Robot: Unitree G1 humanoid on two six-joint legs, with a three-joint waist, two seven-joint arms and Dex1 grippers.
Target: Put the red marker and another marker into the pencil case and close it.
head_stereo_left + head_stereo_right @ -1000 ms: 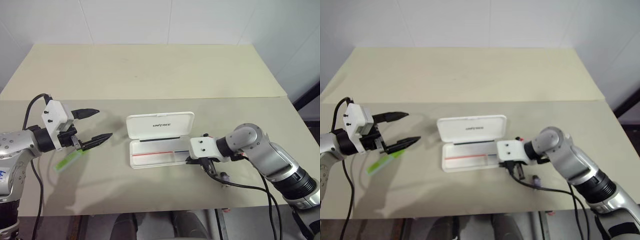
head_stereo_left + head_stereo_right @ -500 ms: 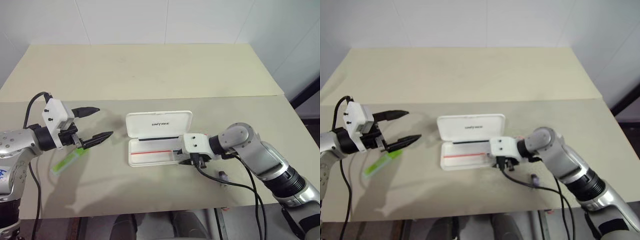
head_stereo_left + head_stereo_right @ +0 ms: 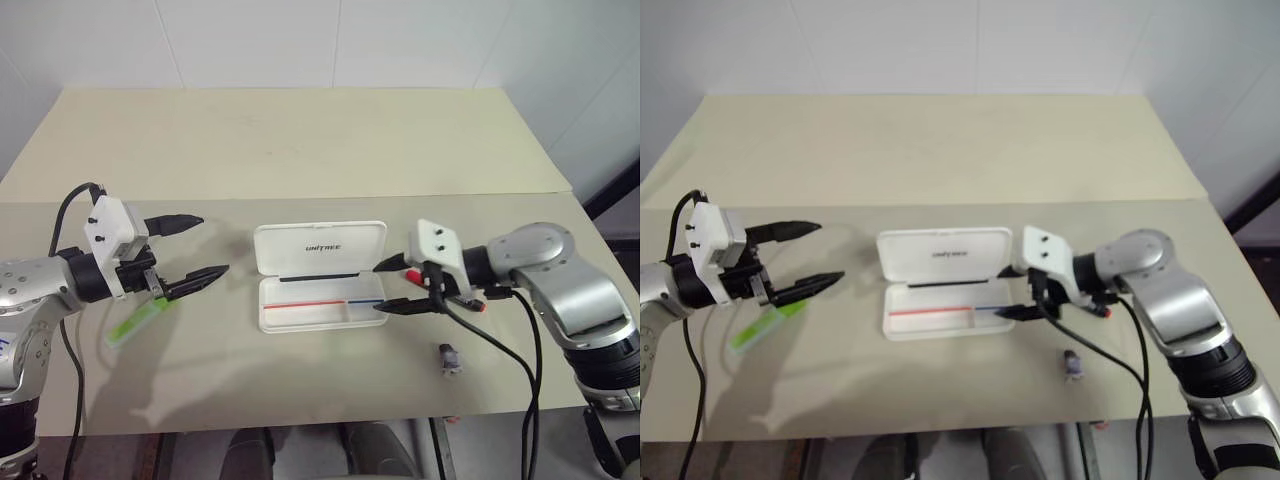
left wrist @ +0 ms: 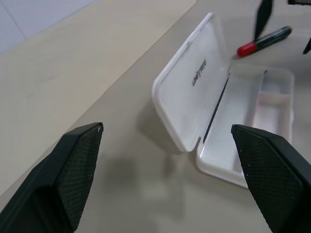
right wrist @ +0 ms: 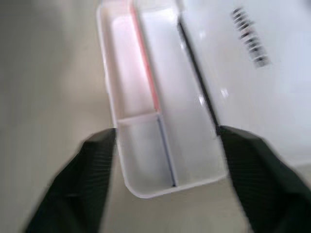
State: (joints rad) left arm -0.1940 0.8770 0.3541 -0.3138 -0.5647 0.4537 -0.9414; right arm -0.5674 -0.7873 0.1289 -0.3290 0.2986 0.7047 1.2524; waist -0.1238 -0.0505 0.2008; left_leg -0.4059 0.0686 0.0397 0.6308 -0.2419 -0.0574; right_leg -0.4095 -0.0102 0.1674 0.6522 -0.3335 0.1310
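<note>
- The pencil case (image 3: pixel 320 277) lies open mid-table, its tray bare.
- The right gripper (image 3: pixel 396 287) hangs spread beside it; the red marker (image 4: pixel 264 41) lies just beyond.
- The left gripper (image 3: pixel 195 246) gapes above the green marker (image 3: pixel 137 322).

Bright, soft shadows (right wrist view blurred).

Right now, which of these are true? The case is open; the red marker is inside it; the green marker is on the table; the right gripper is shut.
1. The white hard-shell pencil case lies open. True.
2. The red-capped, black-barrelled marker is inside the case. False: it lies on the beige table beside the case.
3. The light green marker lies on the table, unheld, by the open left gripper. True.
4. The right gripper is shut. False: it is open and empty at the case's end.
</note>
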